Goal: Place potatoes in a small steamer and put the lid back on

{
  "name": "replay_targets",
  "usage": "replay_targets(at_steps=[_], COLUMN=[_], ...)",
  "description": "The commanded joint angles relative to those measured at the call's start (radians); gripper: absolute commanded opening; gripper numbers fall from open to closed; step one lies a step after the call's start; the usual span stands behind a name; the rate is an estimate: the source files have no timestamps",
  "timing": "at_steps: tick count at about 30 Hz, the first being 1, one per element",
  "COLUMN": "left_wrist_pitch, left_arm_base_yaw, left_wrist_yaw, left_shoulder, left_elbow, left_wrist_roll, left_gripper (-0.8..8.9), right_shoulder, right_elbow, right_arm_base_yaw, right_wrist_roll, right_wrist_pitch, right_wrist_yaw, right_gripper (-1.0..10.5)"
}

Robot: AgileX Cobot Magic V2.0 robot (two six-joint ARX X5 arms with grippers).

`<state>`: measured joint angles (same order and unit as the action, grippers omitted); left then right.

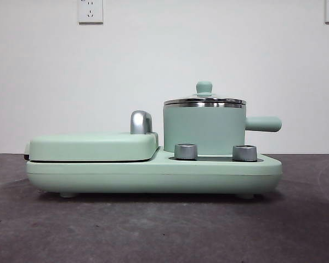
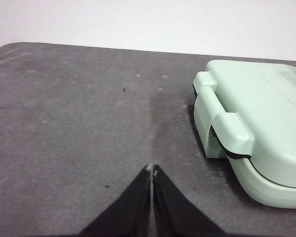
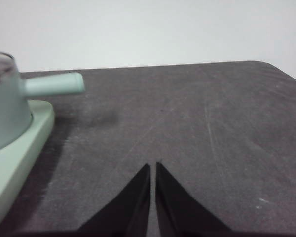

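Note:
The small steamer [image 1: 204,130], a mint-green pot with a steel rim and a stubby side handle, stands on the right of a mint-green cooker base [image 1: 153,174]. The glass lid [image 1: 204,100] with its green knob sits on the pot. The pot and its handle also show in the right wrist view [image 3: 10,103]. The potato is out of view. My left gripper [image 2: 152,170] is shut and empty over the bare table, off the griddle end of the cooker. My right gripper [image 3: 153,165] is shut and empty over the table, off the pot's handle side.
A flat green griddle cover [image 1: 93,146] with a chrome handle [image 1: 141,121] lies on the base's left half; its hinge end shows in the left wrist view [image 2: 227,123]. Two steel knobs [image 1: 186,151] stand at the base's front. The dark grey table [image 1: 153,230] spreads around the cooker.

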<state>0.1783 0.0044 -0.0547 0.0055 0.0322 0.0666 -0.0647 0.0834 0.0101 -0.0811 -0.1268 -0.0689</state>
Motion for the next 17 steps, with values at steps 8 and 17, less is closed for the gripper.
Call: replay_targets(at_steps=[8, 17], left_wrist_pitch=[0.008, 0.008], left_arm_base_yaw=[0.002, 0.002], left_wrist_yaw=[0.003, 0.003], left_shoulder=[-0.002, -0.002], left_elbow=[-0.019, -0.019], left_wrist_roll=[-0.014, -0.013], left_gripper=[0.05, 0.05], right_shoulder=[0.061, 0.061], right_elbow=[-0.064, -0.072], right_arm_base_yaw=[0.001, 0.001], right_wrist_roll=[0.014, 0.011], right_wrist_pitch=[-0.006, -0.039], right_wrist_yaw=[0.016, 0.016], right_gripper=[0.2, 0.2])
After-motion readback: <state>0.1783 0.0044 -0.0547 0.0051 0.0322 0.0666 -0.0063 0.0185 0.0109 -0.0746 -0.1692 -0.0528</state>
